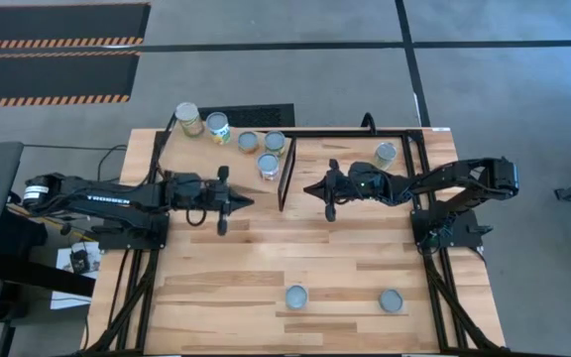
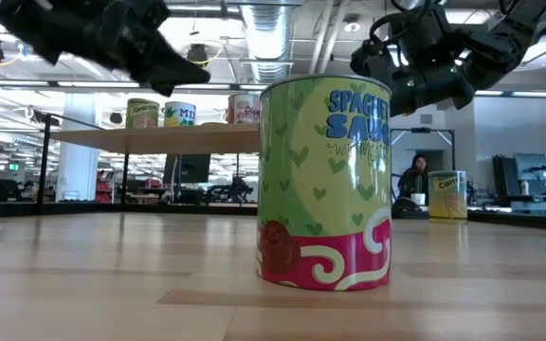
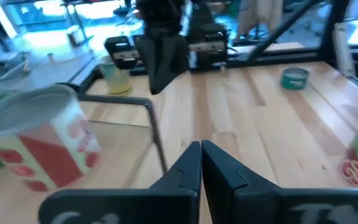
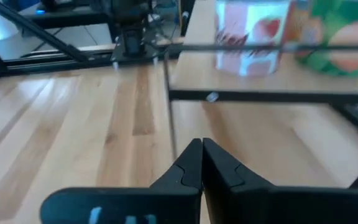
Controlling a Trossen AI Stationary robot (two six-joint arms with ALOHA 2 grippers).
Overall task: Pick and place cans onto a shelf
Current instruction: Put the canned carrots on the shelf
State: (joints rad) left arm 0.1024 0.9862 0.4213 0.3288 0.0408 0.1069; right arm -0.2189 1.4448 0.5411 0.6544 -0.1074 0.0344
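The shelf (image 1: 216,159) is a light wood board on a black frame at the table's far left. Several cans (image 1: 248,142) stand on it; the one nearest its right end (image 1: 269,166) shows in the left wrist view (image 3: 42,140). One can (image 1: 386,154) stands on the table at the far right, and two cans (image 1: 296,297) (image 1: 392,300) stand near the front edge. My left gripper (image 1: 249,202) hangs shut over the table, just off the shelf's near right corner. My right gripper (image 1: 308,188) faces it, shut, right of the shelf's end. Neither holds anything.
The shelf's black end frame (image 1: 285,174) stands between the two grippers. In the low view a green and pink can (image 2: 325,185) fills the foreground, with the shelf (image 2: 159,139) behind it. Bare tabletop (image 1: 295,248) lies between the grippers and the front cans.
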